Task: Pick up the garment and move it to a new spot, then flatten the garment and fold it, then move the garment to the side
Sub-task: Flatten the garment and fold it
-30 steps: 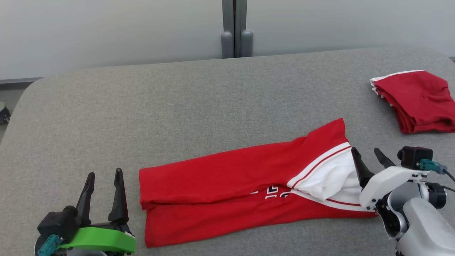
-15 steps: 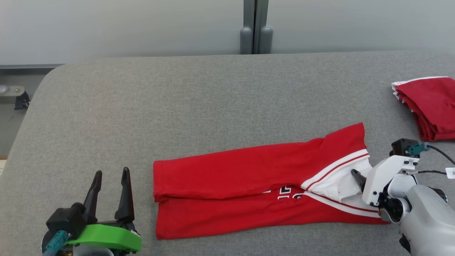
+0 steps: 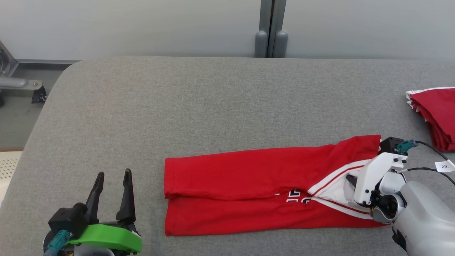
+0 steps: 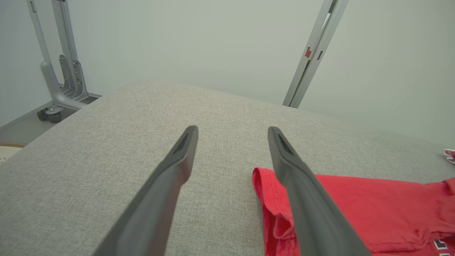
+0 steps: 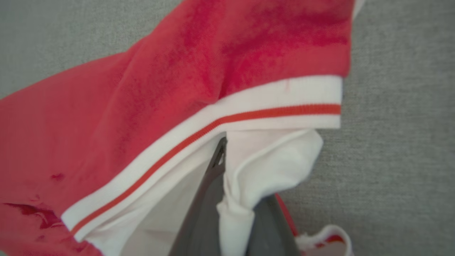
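1. At the lower left of the head view, the left hand (image 3: pixel 113 173) is hovering over the grey tabletop (image 3: pixel 177 106), its two dark fingers spread wide and gripping nothing.
2. In the left wrist view, those fingers (image 4: pixel 177 170) are pointing across bare tabletop, and the right one is overlapping the garment's red hem end in the lower right of the frame.
3. The garment (image 3: pixel 249 188), a red shirt folded lengthwise into a long strip, is lying flat from the lower middle to the lower right of the head view, with white printing peeking out at the fold.
4. At the lower right, the right hand (image 3: pixel 351 179) is reaching into the garment's white-trimmed end (image 3: pixel 341 170).
5. In the right wrist view, its fingers (image 5: pixel 206 199) are standing closed together, pinching a fold of the garment's white fabric (image 5: pixel 263 170) beneath the striped band.
6. At the right edge of the head view, a folded red pile (image 3: pixel 435 113) is sitting apart from the garment.
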{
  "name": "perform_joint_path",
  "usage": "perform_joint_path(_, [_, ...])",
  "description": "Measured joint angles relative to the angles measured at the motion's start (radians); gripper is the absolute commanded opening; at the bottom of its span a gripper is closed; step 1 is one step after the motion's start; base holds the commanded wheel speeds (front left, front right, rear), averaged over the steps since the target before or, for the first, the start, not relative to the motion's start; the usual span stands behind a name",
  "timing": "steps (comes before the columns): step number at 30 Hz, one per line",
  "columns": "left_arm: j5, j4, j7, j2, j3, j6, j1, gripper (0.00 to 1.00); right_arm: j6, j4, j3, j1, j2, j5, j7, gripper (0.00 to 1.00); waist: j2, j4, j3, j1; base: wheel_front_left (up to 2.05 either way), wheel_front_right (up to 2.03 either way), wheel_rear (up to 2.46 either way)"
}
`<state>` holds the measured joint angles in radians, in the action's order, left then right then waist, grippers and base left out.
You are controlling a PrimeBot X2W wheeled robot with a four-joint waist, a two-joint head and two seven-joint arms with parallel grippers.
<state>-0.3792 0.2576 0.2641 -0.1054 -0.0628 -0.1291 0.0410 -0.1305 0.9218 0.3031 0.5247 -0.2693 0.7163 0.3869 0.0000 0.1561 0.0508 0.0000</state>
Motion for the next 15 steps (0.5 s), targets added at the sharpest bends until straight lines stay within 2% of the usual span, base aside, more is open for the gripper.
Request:
perform_joint_path(7, [-0.001, 0.004, 0.000, 0.002, 0.010, 0.000, -0.006, 1.00, -0.001, -0.030, -0.004, 0.015, -0.060, 0.031, -0.063, 0.00, 0.0000, -0.016, -0.004, 0.0000, 0.00, 0.00, 0.00])
perform_joint_path(11, [-0.001, 0.007, 0.000, 0.003, 0.013, -0.001, -0.008, 1.00, -0.001, -0.044, -0.023, 0.022, -0.128, 0.031, -0.097, 0.00, 0.0000, -0.037, -0.008, 0.0000, 0.00, 0.00, 0.00])
perform_joint_path(15, [-0.001, 0.007, 0.000, 0.005, 0.014, -0.001, -0.010, 1.00, -0.001, -0.060, -0.026, 0.021, -0.168, 0.017, -0.107, 0.00, 0.0000, -0.059, -0.015, 0.0000, 0.00, 0.00, 0.00])
